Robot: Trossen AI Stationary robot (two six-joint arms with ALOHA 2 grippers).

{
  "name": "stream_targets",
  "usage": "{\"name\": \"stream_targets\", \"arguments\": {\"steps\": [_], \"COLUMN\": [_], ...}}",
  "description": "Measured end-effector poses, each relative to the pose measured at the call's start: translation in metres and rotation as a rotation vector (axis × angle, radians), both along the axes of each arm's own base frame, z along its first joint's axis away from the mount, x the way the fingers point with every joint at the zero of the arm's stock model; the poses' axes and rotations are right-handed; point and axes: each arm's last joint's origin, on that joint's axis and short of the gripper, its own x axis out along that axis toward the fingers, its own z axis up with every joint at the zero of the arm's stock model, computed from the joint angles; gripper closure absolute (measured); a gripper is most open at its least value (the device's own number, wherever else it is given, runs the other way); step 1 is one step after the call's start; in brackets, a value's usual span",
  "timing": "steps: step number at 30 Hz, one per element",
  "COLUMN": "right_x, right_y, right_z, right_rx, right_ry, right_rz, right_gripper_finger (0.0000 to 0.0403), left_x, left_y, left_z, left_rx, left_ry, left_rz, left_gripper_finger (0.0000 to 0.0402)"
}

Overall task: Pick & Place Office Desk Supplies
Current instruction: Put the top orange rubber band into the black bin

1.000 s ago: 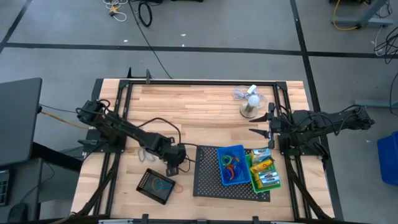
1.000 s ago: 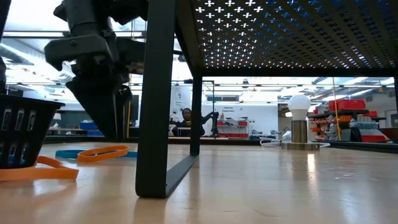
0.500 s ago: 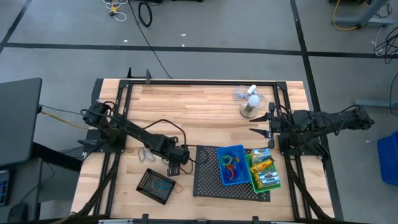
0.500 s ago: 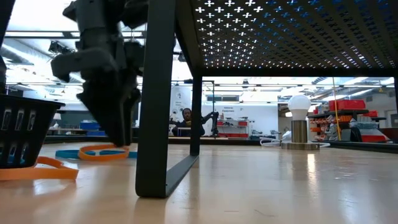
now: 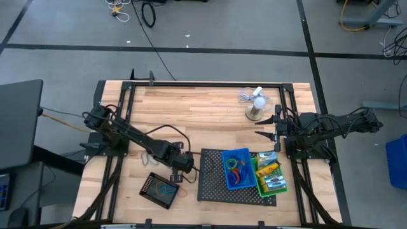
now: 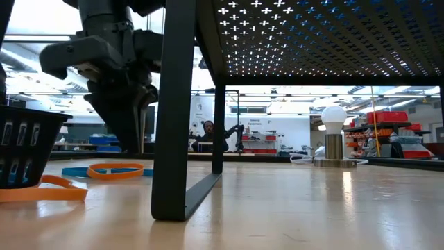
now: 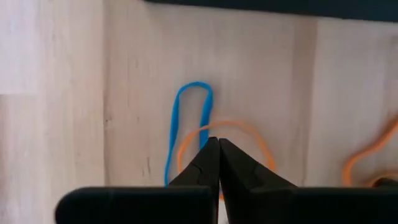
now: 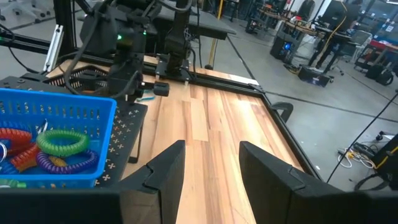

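Wooden surface (image 5: 191, 108) carries large black mesh tray (image 5: 213, 181) toward near right edge. On tray: blue bin (image 5: 236, 168) with coloured coiled loops, just right of it green bin (image 5: 270, 176) with green-white boxes. Black bin (image 5: 159, 189) sits on surface left of tray, blue loop inside. White bulb lamp (image 5: 257, 105) stands far right. Left gripper (image 7: 217, 144) low over surface between black bin and tray, jaws together, tips at orange band (image 7: 249, 134) overlapping blue band (image 7: 186, 124). Right gripper (image 8: 211, 155) waits at right edge, jaws apart, empty.
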Motion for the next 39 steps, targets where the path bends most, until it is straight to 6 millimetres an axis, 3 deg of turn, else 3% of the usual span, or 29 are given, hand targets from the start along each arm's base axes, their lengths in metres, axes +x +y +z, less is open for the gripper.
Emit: {"name": "stream_targets", "arguments": {"steps": [5, 15, 20, 27, 35, 39], "right_x": [0.000, 0.000, 0.000, 0.000, 0.000, 0.000], "right_y": [0.000, 0.000, 0.000, 0.000, 0.000, 0.000], "right_z": [0.000, 0.000, 0.000, 0.000, 0.000, 0.000], "right_rx": [0.000, 0.000, -0.002, -0.003, 0.000, 0.000], "right_ry": [0.000, 0.000, 0.000, 0.000, 0.000, 0.000], "right_rz": [0.000, 0.000, 0.000, 0.000, 0.000, -0.001], "right_gripper_finger": [0.0242, 0.0242, 0.0242, 0.0242, 0.0242, 0.0242], "left_x": [-0.002, 0.001, 0.003, 0.005, 0.007, 0.006], "left_y": [0.004, 0.015, 0.017, 0.018, 0.017, 0.015], "left_z": [-0.003, -0.003, -0.012, -0.020, -0.016, -0.016], "left_rx": [0.015, 0.000, -0.026, 0.017, 0.022, 0.029], "left_ry": [0.022, 0.033, 0.080, 0.091, 0.083, 0.090], "left_rz": [0.002, 0.005, -0.014, -0.003, -0.005, -0.010], "left_gripper_finger": [0.0370, 0.0220, 0.0198, 0.0239, 0.0373, 0.0396]}}
